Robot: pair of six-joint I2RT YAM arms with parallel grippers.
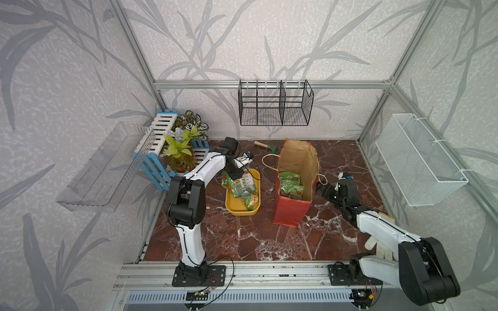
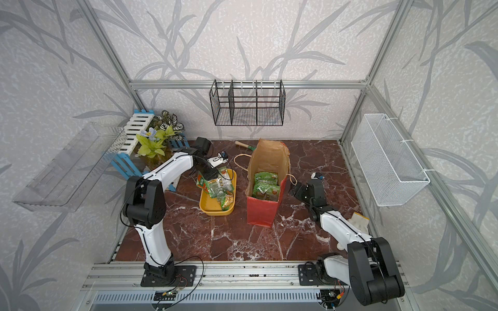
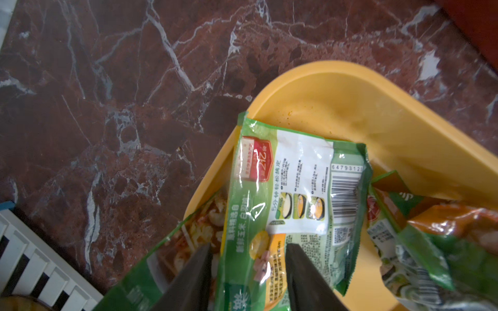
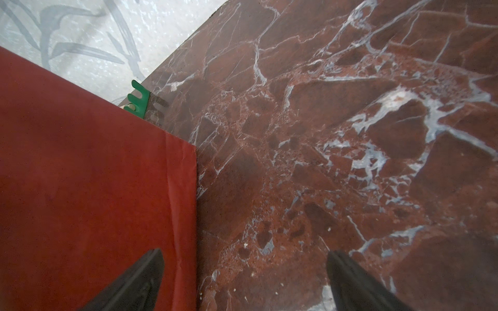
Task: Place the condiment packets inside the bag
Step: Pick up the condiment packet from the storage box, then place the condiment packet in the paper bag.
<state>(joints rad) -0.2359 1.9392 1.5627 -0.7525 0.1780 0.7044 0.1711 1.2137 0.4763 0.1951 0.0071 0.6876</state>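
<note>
A red-brown marble surface (image 1: 242, 237) lies inside a metal frame with leaf-patterned walls. Right of centre in both top views stands the bag (image 1: 289, 215), upright and open, and we count two condiment packets (image 1: 290, 183) inside it. Left of the bag and apart from it sits one yellow tray (image 1: 237, 208) holding at least three more. These overlap, so we cannot count them exactly.

The left tool (image 3: 248, 247) is down over the tray's upper end, its jaws part-way apart on either side of a green packet (image 3: 296, 175). Whether they press on it we cannot tell. The right tool (image 4: 245, 253) hangs spread wide and empty just beside the bag's red wall.

We judge the step in hand to be picking up this packet. To do it well, we should pinch only the top pouch and lift straight up so that its neighbours do not drag along. Then we release it over the bag's mouth without nudging the thin paper wall, perhaps with the right tool steadying the bag
</note>
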